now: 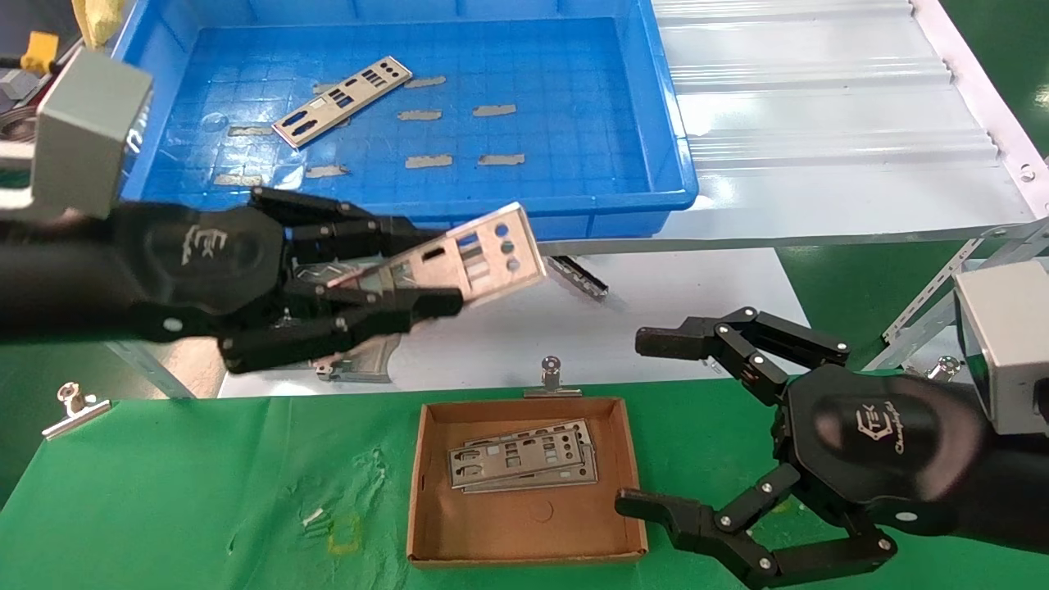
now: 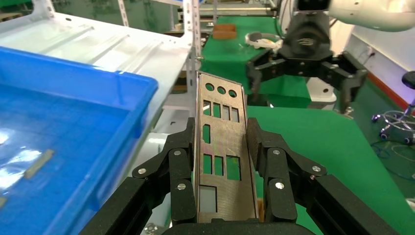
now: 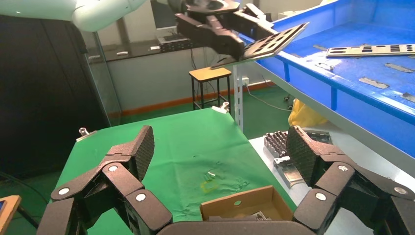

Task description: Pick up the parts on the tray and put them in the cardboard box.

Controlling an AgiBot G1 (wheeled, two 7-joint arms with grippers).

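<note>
My left gripper [image 1: 418, 270] is shut on one part [image 1: 483, 258], a thin silvery punched plate, and holds it in the air between the blue tray [image 1: 574, 221] and the cardboard box [image 1: 524, 524]. In the left wrist view the plate [image 2: 220, 112] stands clamped by its long edges between both fingers [image 2: 183, 152]. Another part [image 1: 342, 101] lies on the tray floor at the back left. A few parts [image 1: 524, 457] lie stacked in the box. My right gripper [image 1: 646, 420] hangs open and empty just right of the box, above the green cloth.
Grey tape patches [image 1: 428, 161] dot the tray floor. Folded grey brackets [image 1: 361, 360] [image 1: 578, 274] lie on the white table before the tray. Binder clips [image 1: 551, 377] [image 1: 75, 406] pin the green cloth [image 1: 205, 492]. A white ribbed shelf [image 1: 819, 106] extends to the right of the tray.
</note>
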